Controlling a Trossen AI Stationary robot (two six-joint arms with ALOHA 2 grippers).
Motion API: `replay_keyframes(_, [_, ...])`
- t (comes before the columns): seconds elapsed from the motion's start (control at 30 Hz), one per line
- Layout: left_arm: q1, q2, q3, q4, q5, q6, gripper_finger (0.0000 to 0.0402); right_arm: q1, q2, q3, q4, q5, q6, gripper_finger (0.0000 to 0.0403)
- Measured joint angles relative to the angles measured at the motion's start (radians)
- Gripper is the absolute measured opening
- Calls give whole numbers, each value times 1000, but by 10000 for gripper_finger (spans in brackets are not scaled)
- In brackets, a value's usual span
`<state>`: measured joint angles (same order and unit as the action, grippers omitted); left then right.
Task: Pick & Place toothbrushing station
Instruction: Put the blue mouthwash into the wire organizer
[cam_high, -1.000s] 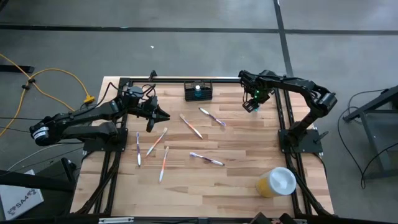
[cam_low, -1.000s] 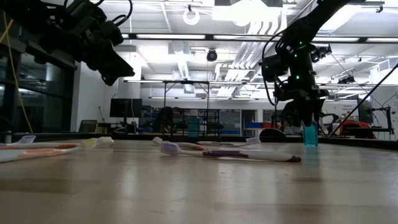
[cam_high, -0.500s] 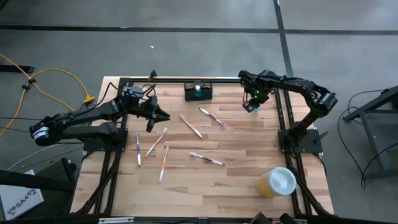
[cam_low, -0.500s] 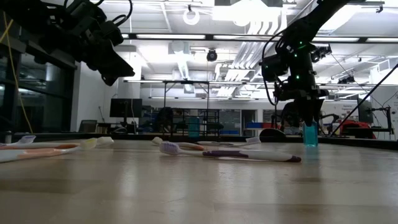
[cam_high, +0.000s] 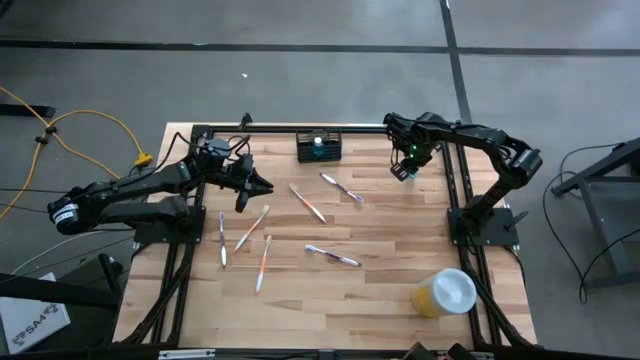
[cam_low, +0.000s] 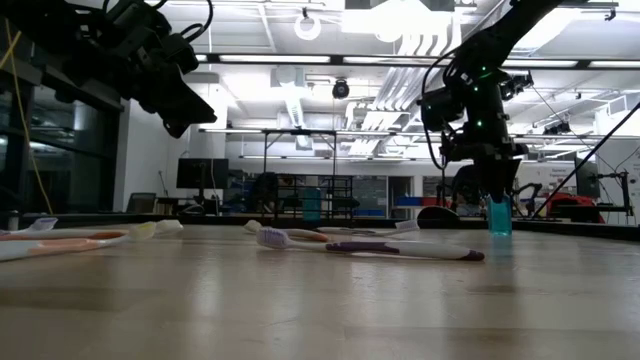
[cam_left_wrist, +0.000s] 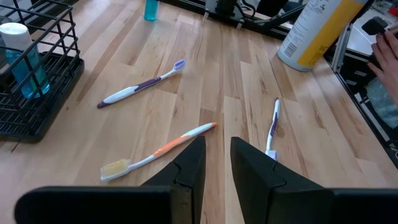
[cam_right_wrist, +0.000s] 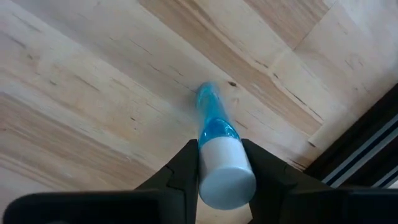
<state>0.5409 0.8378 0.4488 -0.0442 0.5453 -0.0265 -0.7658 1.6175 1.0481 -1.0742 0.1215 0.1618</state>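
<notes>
The toothbrushing station, a black wire caddy (cam_high: 319, 148) (cam_left_wrist: 31, 81), stands at the table's far edge with a blue white-capped bottle (cam_left_wrist: 22, 59) inside it. A second small blue bottle with a white cap (cam_right_wrist: 219, 152) (cam_low: 499, 217) stands upright on its base near the far right corner. My right gripper (cam_high: 403, 170) (cam_right_wrist: 225, 168) points down over it and is shut on it. Left of the caddy, my left gripper (cam_high: 262, 185) (cam_left_wrist: 217, 168) hovers above the table, its fingers a narrow gap apart with nothing between them. My right gripper pinches the bottle's white cap (cam_right_wrist: 227, 177) between its two fingers, one on each side. The fingers come from above, pointing down. The bottle stays upright with its base on the table (cam_low: 499, 232).
Several toothbrushes lie scattered over the middle of the wooden table, among them an orange one (cam_left_wrist: 158, 152) and a purple one (cam_left_wrist: 140, 87). A yellow cup with a white lid (cam_high: 445, 292) stands near the right front corner. A person's hand (cam_left_wrist: 388, 50) shows beyond the table's edge.
My right gripper has shut its fingers onto the bottle's cap without moving away. The bottle has stayed standing in the same spot.
</notes>
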Motion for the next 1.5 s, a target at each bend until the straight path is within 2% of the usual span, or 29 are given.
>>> replay_keyframes(0.5, [0, 0, 0, 0, 0, 0, 71, 38, -131, 17, -103, -21, 9, 89])
replay_keyframes(0.9, [0, 0, 0, 0, 0, 0, 71, 130, -132, 186, -280, 13, 67, 89])
replay_keyframes(1.23, [0, 0, 0, 0, 0, 0, 71, 176, -123, 322, -308, 2, 78, 89])
replay_keyframes(1.5, [0, 0, 0, 0, 0, 0, 71, 192, -61, 429, -308, -23, 72, 88])
